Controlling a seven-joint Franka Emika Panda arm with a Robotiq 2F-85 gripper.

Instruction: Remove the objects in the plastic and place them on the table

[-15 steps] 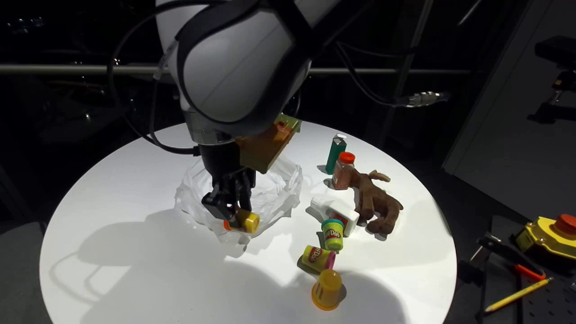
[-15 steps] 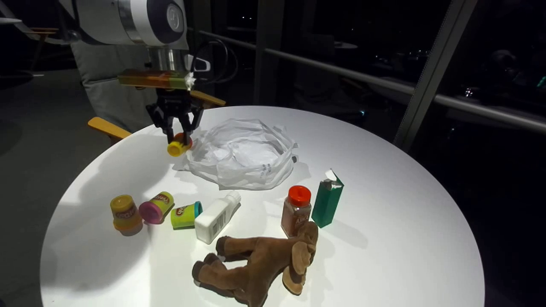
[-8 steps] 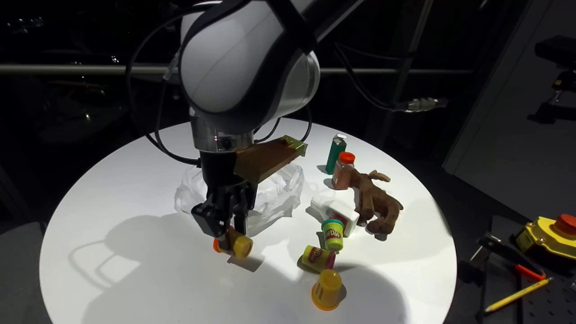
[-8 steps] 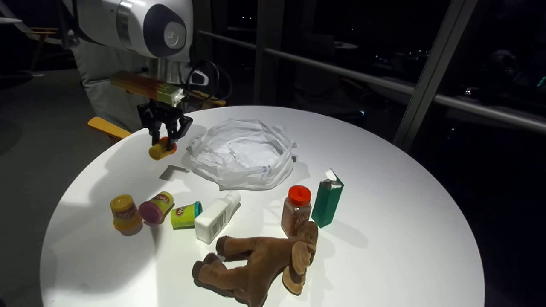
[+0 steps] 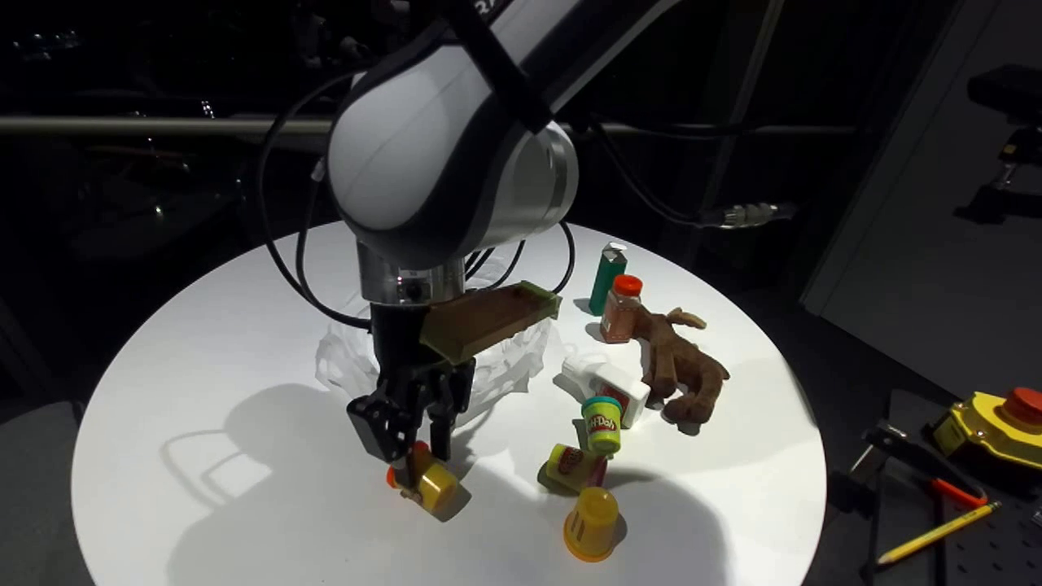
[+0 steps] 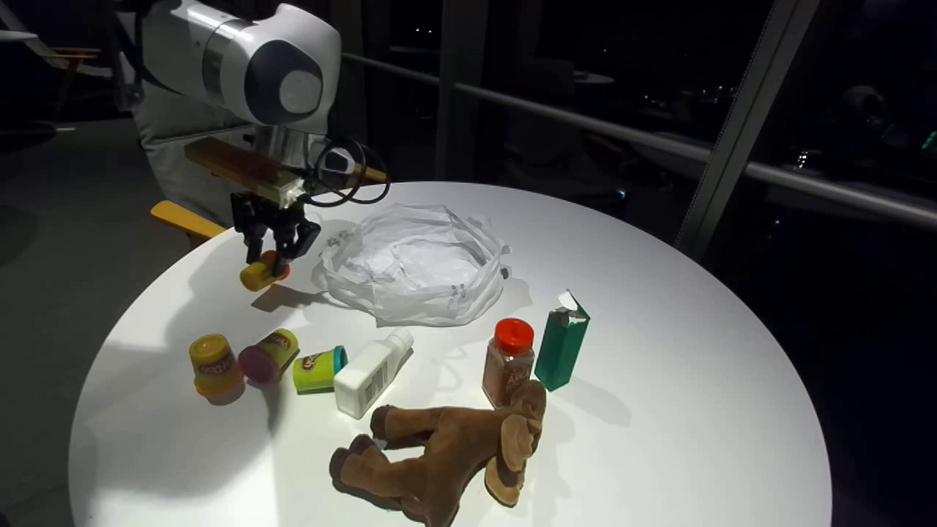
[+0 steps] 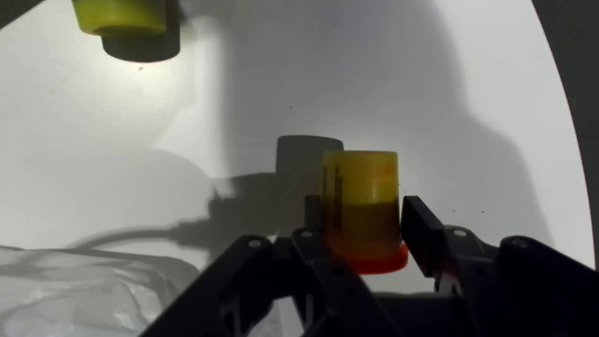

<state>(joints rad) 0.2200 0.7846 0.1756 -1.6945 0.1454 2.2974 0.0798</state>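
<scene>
A yellow tub (image 7: 360, 182) with an orange-red lid tilts low over the white table (image 6: 681, 351). My gripper (image 7: 362, 217) has its fingers around it, slightly spread. In the wrist view a thin gap shows along one side. The plastic (image 6: 417, 311) lies beside them, a rough bowl with only crumpled sheet visible inside. Several objects rest on the table: brown plush animal (image 6: 439, 457), red-capped jar (image 6: 508, 369), green carton-like bottle (image 6: 561, 351), white bottle (image 6: 370, 377), teal-lidded tub (image 6: 315, 372), purple-lidded tub (image 6: 269, 356) and an upside-down yellow tub (image 6: 214, 359).
The tubs and white bottle form a row in front of the gripper. Past the table's rim stand a chair (image 6: 183, 216) and a side surface bearing a pencil (image 5: 936, 533) and a yellow box with a red button (image 5: 997, 427). A cable (image 5: 277, 236) loops beside the arm.
My gripper has come away from the plastic and down toward the table with the yellow tub. The tub tips more steeply, and the fingers have spread slightly.
</scene>
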